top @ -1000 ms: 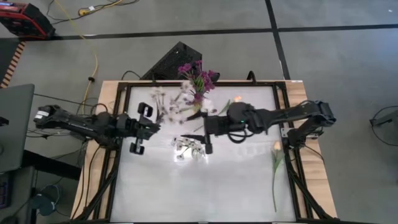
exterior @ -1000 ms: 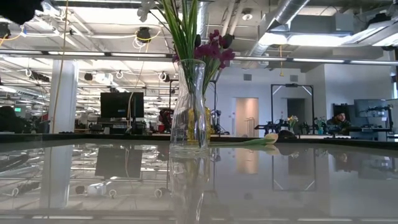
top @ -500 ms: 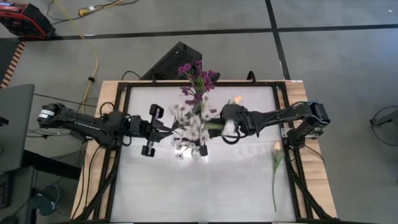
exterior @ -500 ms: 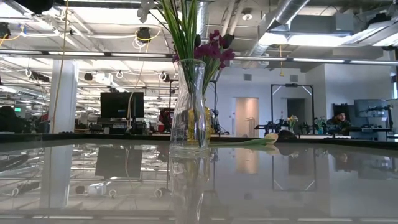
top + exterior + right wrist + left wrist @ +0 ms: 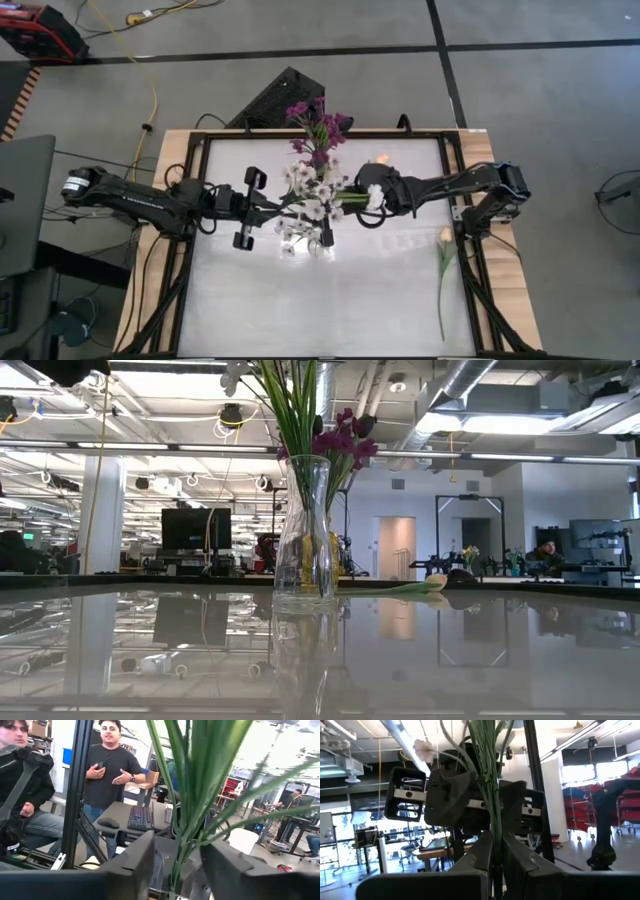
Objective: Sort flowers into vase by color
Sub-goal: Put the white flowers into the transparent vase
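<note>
1. Two dark arms met over the middle of the white table (image 5: pixel 300 310), the left gripper (image 5: pixel 268 205) and the right gripper (image 5: pixel 350 198) closing in from opposite sides on one bunch of long green stems topped with tiny white blossoms (image 5: pixel 312 195).
2. The left gripper's fingers (image 5: pixel 485 851) were clenched on the green stems (image 5: pixel 492 800); the right gripper's fingers (image 5: pixel 142 857) stood apart with the stems (image 5: pixel 192 795) passing between them.
3. One yellow glass vase (image 5: pixel 305 535) stood near the table's far edge, holding purple clustered sprays (image 5: pixel 318 125) and green stems.
4. One peach-cream tulip bud on a long stem (image 5: pixel 443 270) lay alone by the right edge.
5. Two people (image 5: pixel 107 780) were visible close by, past the table's left side.
</note>
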Controlling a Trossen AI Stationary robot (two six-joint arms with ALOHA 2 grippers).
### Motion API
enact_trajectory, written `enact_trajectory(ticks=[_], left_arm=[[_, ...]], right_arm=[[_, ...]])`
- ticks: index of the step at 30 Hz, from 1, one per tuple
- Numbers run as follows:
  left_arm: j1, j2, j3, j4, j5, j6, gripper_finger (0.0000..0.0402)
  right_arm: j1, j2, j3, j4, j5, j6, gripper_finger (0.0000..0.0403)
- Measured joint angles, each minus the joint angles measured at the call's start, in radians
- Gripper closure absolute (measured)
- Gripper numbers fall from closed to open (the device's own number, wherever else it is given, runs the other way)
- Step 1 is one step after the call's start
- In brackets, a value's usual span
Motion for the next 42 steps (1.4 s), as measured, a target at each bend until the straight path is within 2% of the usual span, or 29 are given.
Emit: enact_trajectory(ticks=[5, 9, 15, 20, 24, 30, 32, 36, 39, 42], left_arm=[[0.0, 0.0, 0.0, -0.012, -0.023, -0.002, 0.0387], [0.0, -0.002, 0.0, -0.035, -0.036, 0.015, 0.0366], [0.0, -0.072, 0.0, -0.158, -0.054, 0.035, 0.0303], [0.0, -0.233, 0.0, -0.383, -0.198, 0.092, 0.0263], [0.0, -0.359, 0.0, -0.592, -0.289, 0.088, 0.025], [0.0, -0.429, 0.0, -0.796, -0.299, 0.02, 0.0248], [0.0, -0.426, 0.0, -0.829, -0.301, 0.013, 0.0248], [0.0, -0.394, 0.0, -0.868, -0.336, 0.011, 0.0248], [0.0, -0.361, 0.0, -0.916, -0.433, 0.01, 0.0248], [0.0, -0.323, -0.001, -0.981, -0.549, -0.023, 0.0248]], right_arm=[[-0.004, 0.008, 0.0, 0.002, 0.0, 0.002, 0.0303], [-0.003, 0.008, 0.0, -0.013, 0.0, 0.002, 0.0374], [0.009, -0.071, -0.001, -0.13, 0.001, 0.02, 0.0368], [0.037, -0.226, 0.0, -0.33, 0.034, -0.006, 0.0369], [0.068, -0.362, -0.03, -0.482, 0.059, 0.0, 0.0377], [0.162, -0.549, -0.203, -0.611, 0.211, 0.105, 0.0374], [0.191, -0.596, -0.303, -0.561, 0.247, 0.146, 0.0368], [0.225, -0.619, -0.528, -0.309, 0.317, 0.189, 0.0367], [0.217, -0.581, -0.673, -0.027, 0.35, 0.191, 0.0374], [0.185, -0.515, -0.753, 0.219, 0.355, 0.209, 0.0375]])
